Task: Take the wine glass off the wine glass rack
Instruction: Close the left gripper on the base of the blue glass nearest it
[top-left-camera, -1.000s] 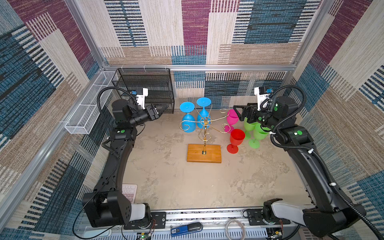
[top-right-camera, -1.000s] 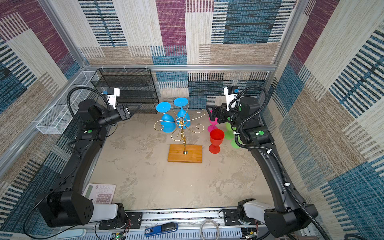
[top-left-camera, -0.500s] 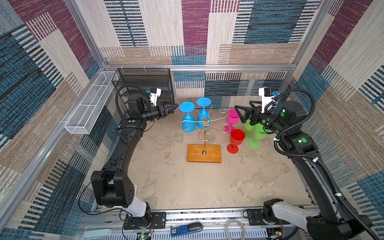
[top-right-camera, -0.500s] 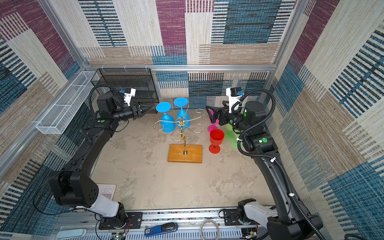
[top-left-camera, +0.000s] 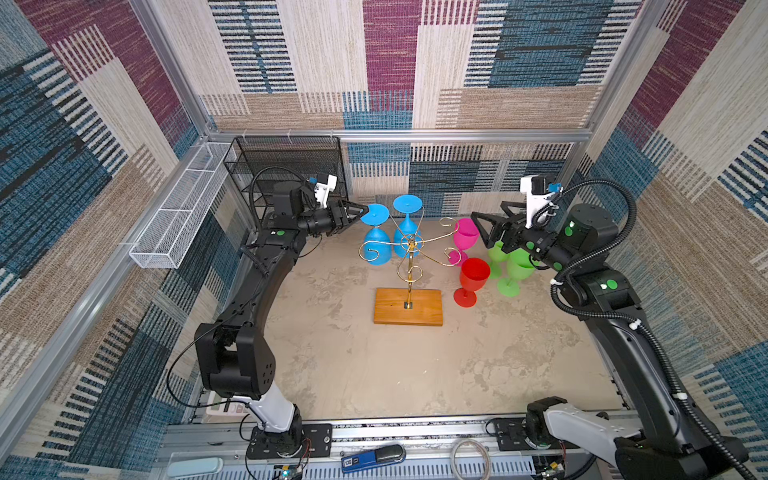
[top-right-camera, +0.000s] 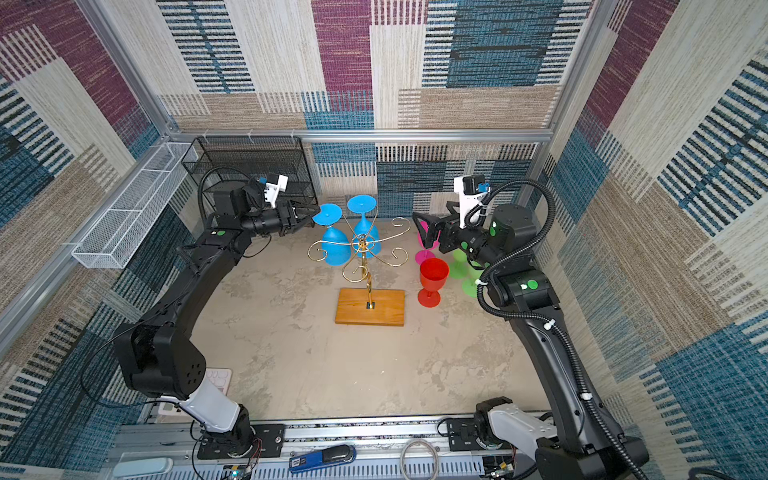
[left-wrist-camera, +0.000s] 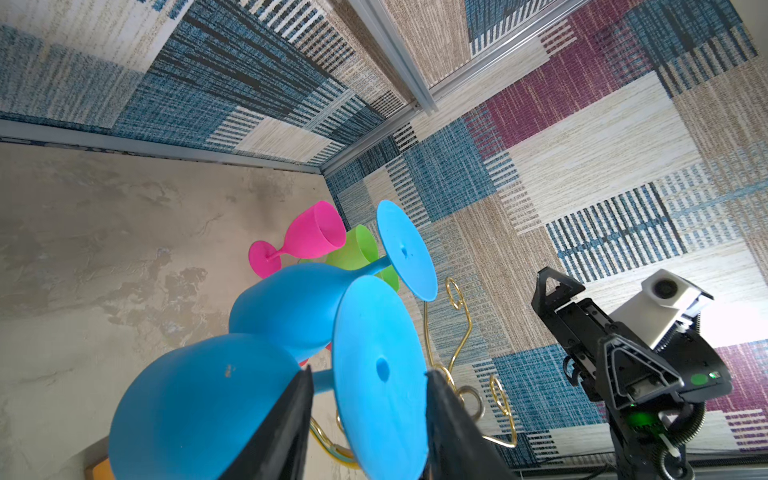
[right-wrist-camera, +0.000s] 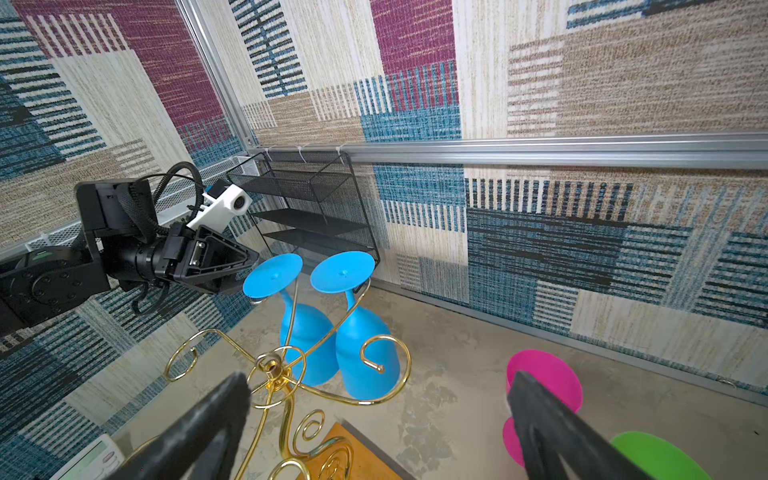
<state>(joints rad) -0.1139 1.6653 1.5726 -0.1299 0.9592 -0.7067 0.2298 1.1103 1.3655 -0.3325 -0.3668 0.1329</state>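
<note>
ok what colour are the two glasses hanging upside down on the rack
Both hanging glasses are bright blue; the right wrist view shows them best.

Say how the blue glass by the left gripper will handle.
That blue glass looks like matte plastic: probably light, stiff, hardly fragile. Hung upside down by its foot on the rack, it may swing or snag.

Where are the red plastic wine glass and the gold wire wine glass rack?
red plastic wine glass (top-left-camera: 473, 280), in a top view, bowl
gold wire wine glass rack (top-left-camera: 390, 309), in a top view, wooden base

Black mesh shelf, white basket
</note>
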